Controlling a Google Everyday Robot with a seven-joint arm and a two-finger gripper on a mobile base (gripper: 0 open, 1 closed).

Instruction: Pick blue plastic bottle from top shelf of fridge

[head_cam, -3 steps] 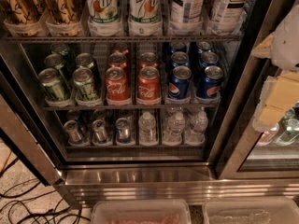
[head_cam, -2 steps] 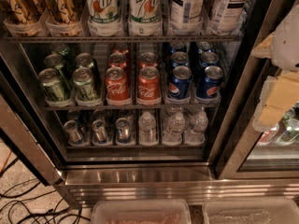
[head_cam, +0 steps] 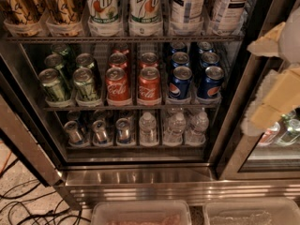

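Two blue plastic bottles [head_cam: 187, 6] [head_cam: 228, 6] with blue-and-white checked labels stand at the right end of the top shelf [head_cam: 70, 39], in clear trays behind the steel rail. Only their lower halves show; the caps are out of view. The fridge [head_cam: 140, 175] is seen from the front, looking down. My gripper [head_cam: 274, 69] hangs at the right edge of the view, in front of the fridge's right frame, right of and a little below the bottles and apart from them. Its cream fingers [head_cam: 276, 97] stand apart and hold nothing.
Two 7up bottles [head_cam: 124, 8] and amber bottles [head_cam: 42, 6] share the top shelf. Green, red Coca-Cola [head_cam: 133, 81] and blue Pepsi cans [head_cam: 194, 76] fill the middle rack; small cans and tiny water bottles [head_cam: 176, 128] fill the lower one. Plastic bins [head_cam: 140, 213] and cables [head_cam: 28, 205] lie below.
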